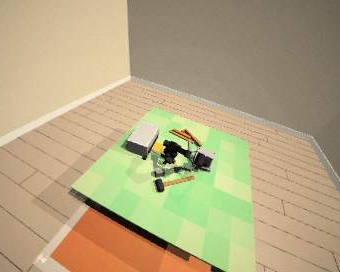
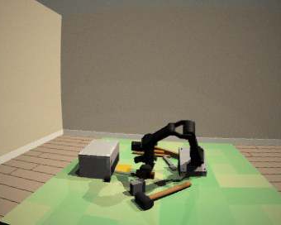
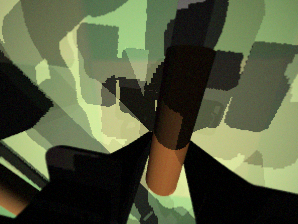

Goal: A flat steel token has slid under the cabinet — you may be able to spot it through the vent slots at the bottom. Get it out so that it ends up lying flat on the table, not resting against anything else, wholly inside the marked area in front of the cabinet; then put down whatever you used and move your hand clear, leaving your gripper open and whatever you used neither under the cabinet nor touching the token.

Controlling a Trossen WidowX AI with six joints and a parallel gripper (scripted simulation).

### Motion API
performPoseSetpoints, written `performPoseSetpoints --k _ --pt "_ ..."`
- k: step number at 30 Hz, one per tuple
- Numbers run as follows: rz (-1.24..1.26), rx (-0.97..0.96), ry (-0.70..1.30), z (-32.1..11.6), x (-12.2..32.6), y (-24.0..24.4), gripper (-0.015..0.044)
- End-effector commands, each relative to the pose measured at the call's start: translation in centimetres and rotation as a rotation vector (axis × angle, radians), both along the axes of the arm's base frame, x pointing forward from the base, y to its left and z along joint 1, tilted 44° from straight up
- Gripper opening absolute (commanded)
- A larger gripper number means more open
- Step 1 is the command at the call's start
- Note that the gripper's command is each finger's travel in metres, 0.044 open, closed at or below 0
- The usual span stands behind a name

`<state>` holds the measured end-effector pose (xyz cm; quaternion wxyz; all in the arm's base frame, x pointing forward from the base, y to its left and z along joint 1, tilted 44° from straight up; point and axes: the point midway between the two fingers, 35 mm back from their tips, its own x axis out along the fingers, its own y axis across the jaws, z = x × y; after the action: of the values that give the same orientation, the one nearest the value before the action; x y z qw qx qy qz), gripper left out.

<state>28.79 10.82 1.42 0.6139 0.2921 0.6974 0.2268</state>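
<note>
My gripper (image 3: 167,138) (image 1: 168,160) (image 2: 145,169) is shut on the brown round handle (image 3: 174,130) of a tool. A separate grey block sits on the table in front of the arm. The grey cabinet (image 1: 143,138) (image 2: 98,158) stands to the left. The yellow marked area (image 1: 158,147) (image 2: 124,168) lies in front of it, between the cabinet and my gripper. The steel token is not visible in any view.
A hammer with a black head (image 1: 160,186) (image 2: 144,201) and an orange handle (image 1: 181,181) (image 2: 169,191) lies nearer the camera. Orange sticks (image 1: 185,134) (image 2: 156,150) lie behind the arm. The arm's base (image 1: 205,158) (image 2: 192,163) stands to the right.
</note>
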Motion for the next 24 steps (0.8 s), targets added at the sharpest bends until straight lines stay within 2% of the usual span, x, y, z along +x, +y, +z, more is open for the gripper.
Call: performPoseSetpoints --k 1,24 --pt "-0.004 0.0 0.007 0.0 -0.6 0.0 0.0" --pt "-0.004 0.0 0.009 0.5 -3.3 0.3 0.0"
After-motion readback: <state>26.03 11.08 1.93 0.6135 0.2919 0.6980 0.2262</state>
